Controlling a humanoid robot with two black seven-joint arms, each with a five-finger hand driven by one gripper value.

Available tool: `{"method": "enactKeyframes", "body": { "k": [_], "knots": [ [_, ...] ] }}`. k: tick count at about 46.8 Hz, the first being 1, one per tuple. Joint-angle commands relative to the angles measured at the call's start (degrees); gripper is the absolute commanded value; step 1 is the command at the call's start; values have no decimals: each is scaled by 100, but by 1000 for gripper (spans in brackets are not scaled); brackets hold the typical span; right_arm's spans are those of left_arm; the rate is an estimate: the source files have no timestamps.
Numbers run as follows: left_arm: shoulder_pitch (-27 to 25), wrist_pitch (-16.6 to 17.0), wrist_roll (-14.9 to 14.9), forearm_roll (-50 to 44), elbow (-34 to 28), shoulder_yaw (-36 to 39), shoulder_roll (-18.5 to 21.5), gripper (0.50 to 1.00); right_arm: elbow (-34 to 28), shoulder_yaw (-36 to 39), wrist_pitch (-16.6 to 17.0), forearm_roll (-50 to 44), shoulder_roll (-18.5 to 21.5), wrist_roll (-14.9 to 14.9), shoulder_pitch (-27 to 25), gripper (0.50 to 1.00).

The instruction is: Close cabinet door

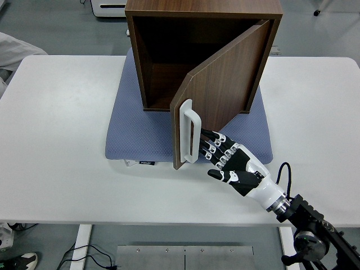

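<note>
A dark wooden cabinet stands on a blue mat at the table's back middle, its inside empty. Its door, hinged on the right, stands about half open and swings toward the front left. A white handle sits near the door's free edge. My right hand's fingertips touch the door's outer face just right of the handle, fingers stretched out and holding nothing. The left arm is out of view.
The blue mat lies under the cabinet on the white table. A person's white sleeve shows at the upper left edge.
</note>
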Motion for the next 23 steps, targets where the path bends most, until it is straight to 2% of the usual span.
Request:
{"method": "enactKeyframes", "body": {
  "k": [1, 23],
  "knots": [
    [0, 0, -4, 1, 0, 6, 0, 1000, -74, -11, -1, -1, 17, 1, 102, 1000],
    [0, 0, 5, -8, 0, 6, 0, 1000, -997, -283, -1, 8, 17, 1, 1051, 1000]
  ]
}}
